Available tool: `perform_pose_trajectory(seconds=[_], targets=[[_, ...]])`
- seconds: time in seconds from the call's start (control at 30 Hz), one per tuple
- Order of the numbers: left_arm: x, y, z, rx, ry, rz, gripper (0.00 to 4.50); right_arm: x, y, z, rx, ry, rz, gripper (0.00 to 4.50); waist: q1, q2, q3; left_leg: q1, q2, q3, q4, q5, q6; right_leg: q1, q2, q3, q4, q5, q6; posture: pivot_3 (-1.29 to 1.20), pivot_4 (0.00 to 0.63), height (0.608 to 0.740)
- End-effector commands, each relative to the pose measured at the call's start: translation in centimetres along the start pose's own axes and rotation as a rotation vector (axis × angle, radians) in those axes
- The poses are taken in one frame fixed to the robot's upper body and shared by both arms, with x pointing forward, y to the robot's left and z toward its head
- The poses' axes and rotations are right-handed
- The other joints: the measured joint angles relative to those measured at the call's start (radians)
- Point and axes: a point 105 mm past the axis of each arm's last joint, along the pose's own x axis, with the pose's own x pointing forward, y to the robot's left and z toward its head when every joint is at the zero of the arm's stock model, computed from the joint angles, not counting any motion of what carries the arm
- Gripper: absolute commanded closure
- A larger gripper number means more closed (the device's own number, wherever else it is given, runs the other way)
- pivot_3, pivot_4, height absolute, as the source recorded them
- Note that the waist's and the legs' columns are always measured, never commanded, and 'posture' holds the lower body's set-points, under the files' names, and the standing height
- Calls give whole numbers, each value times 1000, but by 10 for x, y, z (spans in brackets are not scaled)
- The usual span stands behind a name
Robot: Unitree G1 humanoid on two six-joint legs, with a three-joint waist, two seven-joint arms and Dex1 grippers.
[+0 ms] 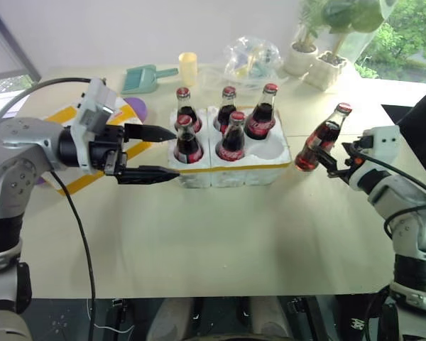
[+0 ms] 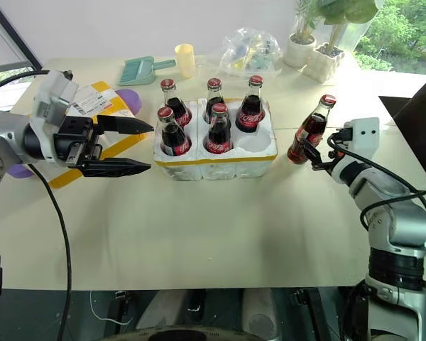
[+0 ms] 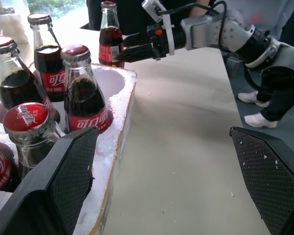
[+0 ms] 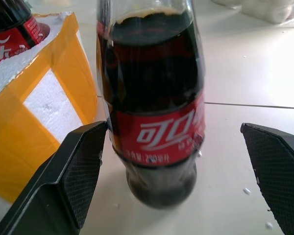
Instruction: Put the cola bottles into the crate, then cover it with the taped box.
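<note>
A: Head views. Left gripper [image 1: 160, 153] has its jaws spread wide and holds nothing; it hovers just beside the crate's [image 1: 231, 172] left end, fingers pointing at it.

B: Right gripper [image 2: 309, 153]?

A: Also spread wide. The sixth cola bottle [image 2: 309, 131] stands upright on the surface [image 2: 220, 227] just right of the crate, and the gripper's fingers sit at its lower body. Not clamped; whether one finger touches the glass, cannot tell.

B: Crate contents?

A: Five cola bottles [image 1: 232, 138] upright in the wells, three in the far row and two in the near row. The near right well [image 1: 268, 149] is empty. The taped box [image 2: 99, 106] lies on the surface behind the left gripper, shipping label up, just off the crate's left side.

B: Left wrist view.

A: Both black fingers [image 3: 63, 181] stand far apart. One is against the crate's white wall; the other is over bare surface. Red-capped bottles fill the wells nearest it; the right gripper [image 3: 132, 49] shows beyond, at the lone bottle [image 3: 110, 34].

B: Right wrist view.

A: The lone bottle [image 4: 154, 112] stands between the two spread fingers [image 4: 78, 171], with a clear gap on one side. The crate's yellow-taped corner [image 4: 49, 98] is just beside it.
</note>
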Motion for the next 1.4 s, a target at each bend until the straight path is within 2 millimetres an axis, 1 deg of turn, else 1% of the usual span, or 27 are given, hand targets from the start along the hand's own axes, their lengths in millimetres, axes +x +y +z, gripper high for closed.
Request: perform_pose_trajectory(seconds=[0.03, 0.2, 0.23, 0.33, 0.5, 0.57, 0.6, 0.63, 0.67, 0.7, 0.73, 0.77, 0.8, 0.87, 0.9, 1.0, 1.2, 1.4], targets=[[-6, 0, 13, 62, -3, 29, 0, 10, -3, 10, -8, -52, -3, 43, 0, 0, 0, 0, 0, 0, 0, 0, 0, 0, 0, 0, 0, 0, 0, 0, 150, 740], [-8, -1, 13, 63, 0, 39, 0, 28, -3, 6, 20, -61, -2, 43, 0, 0, 0, 0, 0, 0, 0, 0, 0, 0, 0, 0, 0, 0, 0, 0, 150, 740], [-8, -1, 13, 63, 0, 40, 0, 29, -2, 7, 22, -67, 1, 553, 0, 0, 0, 0, 0, 0, 0, 0, 0, 0, 1, 0, 0, 0, 0, 0, 150, 740], [-8, -1, 13, 63, 0, 46, 0, 30, 6, 14, 8, -101, 51, 1693, 1, 0, 0, 0, 0, 0, 0, 0, 0, 0, 1, 1, 0, 0, 0, 0, 150, 740], [-9, -1, 12, 60, 2, 52, 0, 24, 10, 26, -1, -150, 81, 1657, -5, 0, 0, 0, 0, 0, -1, 0, 0, -1, 1, 1, 0, 0, 0, 0, 150, 740], [-10, -2, 11, 54, 2, 60, 0, 13, 10, 64, 46, -283, 117, 1657, -5, 2, 1, 0, 0, 0, -2, 0, -1, -1, 1, 1, 0, 0, 0, 0, 150, 740], [-10, -2, 11, 52, 2, 62, 0, 7, 11, 80, 69, -334, 142, 1657, -5, 3, 2, 0, 0, 0, -2, 0, -1, -2, 1, 2, 0, 0, 0, 0, 150, 740], [-11, -2, 10, 50, 1, 63, 0, 1, 20, 100, 114, -399, 205, 1657, -5, 3, 2, 0, 0, 2, -3, 0, -1, -3, 1, 3, 1, 0, 0, 0, 150, 740], [-11, -2, 10, 49, 0, 64, 0, -3, 29, 113, 153, -439, 263, 1657, -5, 4, 3, 0, 0, 2, -3, 1, -1, -4, 1, 4, 1, 0, 0, 0, 150, 740], [-11, -2, 10, 48, -2, 66, 0, -8, 40, 125, 193, -468, 332, 1657, -7, 5, 4, 0, 0, 2, -4, 1, -1, -4, 1, 4, 1, 0, 0, 0, 150, 740], [-11, -2, 10, 47, -2, 67, 0, -11, 47, 131, 218, -481, 376, 1657, -11, 5, 4, -1, 0, 3, -4, 1, -1, -5, 1, 5, 1, 0, 0, 0, 150, 740], [-11, -2, 10, 47, -3, 67, 0, -13, 53, 135, 234, -486, 409, 1657, -17, 5, 3, 0, 0, 5, -6, 1, -1, -6, 0, 6, 1, 0, 0, 0, 150, 740], [-11, -1, 10, 47, -3, 68, 0, -14, 64, 137, 238, -481, 458, 1657, -20, 4, 3, 0, 1, 5, -7, 1, -2, -7, 0, 7, 1, 0, 0, 0, 150, 740], [-11, -1, 10, 48, -4, 70, 0, -13, 87, 135, 206, -446, 535, 1657, -23, 3, 3, 0, 2, 5, -10, 1, -2, -7, 1, 7, 1, 0, 0, 0, 150, 740], [-11, 0, 10, 49, -5, 71, 0, -13, 93, 134, 194, -432, 554, 1657, -24, 3, 3, 0, 2, 5, -10, 1, -2, -7, 1, 7, 1, 0, 0, 0, 150, 740], [-11, -1, 11, 51, -5, 74, 0, -8, 111, 120, 144, -367, 598, 1657, -24, 3, 3, 0, 1, 7, -10, 1, -2, -7, 0, 8, 0, 0, 0, 0, 150, 740], [-14, -2, 11, 54, -1, 90, 0, 4, 124, 96, 83, -275, 610, 1657, -20, 3, 3, 0, 0, 8, -9, 1, -2, -9, 1, 9, 1, 0, 0, 0, 150, 740], [-17, -3, 11, 55, -2, 108, 0, 5, 132, 74, -56, -205, 667, 1657, -22, 3, 3, 0, 1, 8, -9, 1, -2, -9, 1, 9, 1, 0, 0, 0, 150, 740]])
